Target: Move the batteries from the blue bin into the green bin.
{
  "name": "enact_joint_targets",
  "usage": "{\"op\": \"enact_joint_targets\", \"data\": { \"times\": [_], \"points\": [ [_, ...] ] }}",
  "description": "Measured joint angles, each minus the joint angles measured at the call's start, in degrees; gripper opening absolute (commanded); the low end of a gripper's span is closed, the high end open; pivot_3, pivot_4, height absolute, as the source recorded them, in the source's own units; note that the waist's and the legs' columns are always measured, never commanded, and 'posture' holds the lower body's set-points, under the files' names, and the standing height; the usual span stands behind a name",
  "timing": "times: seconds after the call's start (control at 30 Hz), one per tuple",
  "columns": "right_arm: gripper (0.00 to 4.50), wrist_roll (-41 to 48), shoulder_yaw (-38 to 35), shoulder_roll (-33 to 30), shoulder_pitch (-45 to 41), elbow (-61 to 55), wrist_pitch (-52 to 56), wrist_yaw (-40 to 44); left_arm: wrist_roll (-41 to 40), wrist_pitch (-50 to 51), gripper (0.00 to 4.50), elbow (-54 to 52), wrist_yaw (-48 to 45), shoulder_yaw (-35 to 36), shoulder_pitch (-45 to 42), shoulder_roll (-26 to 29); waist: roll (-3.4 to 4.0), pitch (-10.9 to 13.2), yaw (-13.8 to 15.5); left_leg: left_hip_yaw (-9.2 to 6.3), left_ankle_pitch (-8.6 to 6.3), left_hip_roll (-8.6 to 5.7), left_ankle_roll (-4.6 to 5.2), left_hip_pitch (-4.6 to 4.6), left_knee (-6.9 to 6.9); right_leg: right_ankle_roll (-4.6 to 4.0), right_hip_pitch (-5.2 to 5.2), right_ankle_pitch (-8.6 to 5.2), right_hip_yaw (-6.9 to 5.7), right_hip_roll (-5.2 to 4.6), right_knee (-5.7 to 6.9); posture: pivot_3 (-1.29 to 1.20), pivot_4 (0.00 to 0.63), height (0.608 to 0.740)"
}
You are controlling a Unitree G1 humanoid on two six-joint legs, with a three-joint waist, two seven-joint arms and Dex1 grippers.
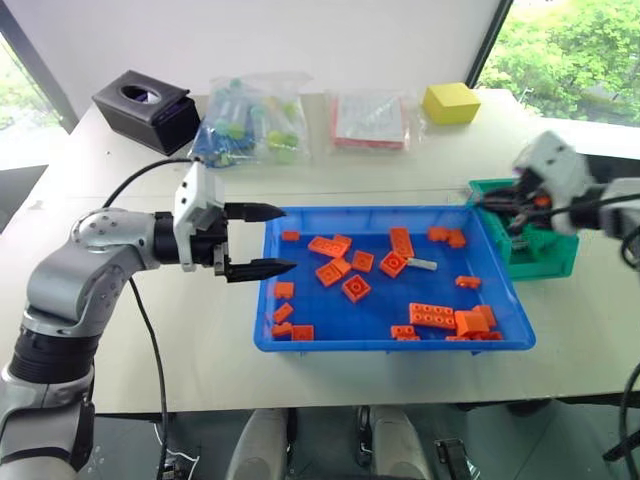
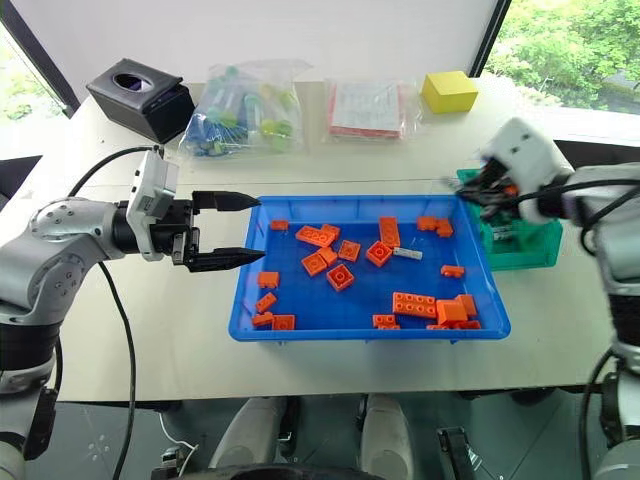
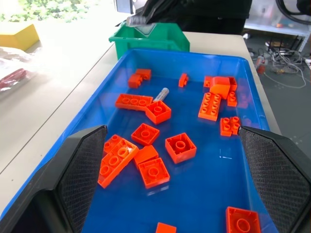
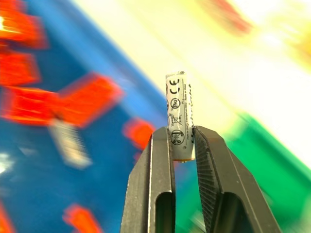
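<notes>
Right hand [image 4: 183,141] pinches a battery [image 4: 179,114] upright between its fingertips.

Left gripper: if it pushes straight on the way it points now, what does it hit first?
Probably the near wall of the blue bin: the left gripper, open, points sideways at it. If it clears the rim, orange bricks. Height is unclear.

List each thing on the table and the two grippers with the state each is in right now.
left gripper: open, empty, beside the blue bin
right gripper: shut on a battery
blue bin: holds orange bricks and one loose battery
green bin: upright beside the blue bin
</notes>
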Motion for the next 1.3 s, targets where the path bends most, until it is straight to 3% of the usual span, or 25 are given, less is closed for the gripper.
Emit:
{"op": "enact_joint_targets", "data": {
  "times": [0.27,0.3,0.4,0.7,0.93,1.3],
  "points": [
    [0.08,-0.3,0.0,2.3,2.8,4.5,-1.0,-2.7,0.5,-0.2,4.5,0.7,-0.4,-0.5,-0.5,-0.7,0.02,0.0,-1.3,0.07,0.0,0.06,0.01,0.07,-0.01,0.16,-0.04,0.1,0.08,0.05,0.12,0.0,0.15,0.692],
    [1.13,-0.4,0.0,2.8,2.9,4.5,-1.3,-3.3,0.6,-0.3,4.5,0.7,-0.5,-0.5,-0.6,-0.8,0.02,0.0,-1.3,0.07,0.0,0.06,0.01,0.07,-0.01,0.16,-0.04,0.1,0.08,0.05,0.12,0.0,0.15,0.692],
    [2.46,-0.8,0.0,3.3,2.9,4.5,-2.7,-5.3,0.7,-0.3,4.5,0.9,-0.9,-0.5,-0.6,-0.9,0.02,0.0,-1.0,0.07,0.0,0.06,0.01,0.07,-0.01,0.16,-0.04,0.09,0.08,0.05,0.11,0.0,0.15,0.692],
    [2.46,2.8,0.0,4.2,2.0,-2.3,-0.6,-4.1,0.7,-0.3,4.5,1.3,-1.0,-0.5,-0.6,-0.8,0.02,0.0,-0.7,0.05,0.0,0.06,0.01,0.06,-0.01,0.16,-0.04,0.09,0.08,0.05,0.11,0.0,0.15,0.692],
    [2.46,10.9,3.5,7.2,5.0,-18.4,4.7,1.2,0.8,-0.3,4.5,1.3,-0.8,-0.4,-1.4,-0.9,0.0,0.0,-0.5,-0.01,0.0,0.08,0.01,0.06,-0.01,0.17,-0.01,0.09,0.08,0.08,0.08,0.0,0.15,0.692],
    [2.46,6.9,13.9,11.6,7.4,-12.5,-0.8,1.6,0.8,-0.3,4.5,1.5,-0.6,-0.4,-1.6,-0.9,-0.02,0.0,-0.7,0.04,0.0,0.05,0.01,0.06,0.04,0.24,-0.02,0.14,0.1,0.05,0.08,0.0,0.15,0.692]
  ]
}}
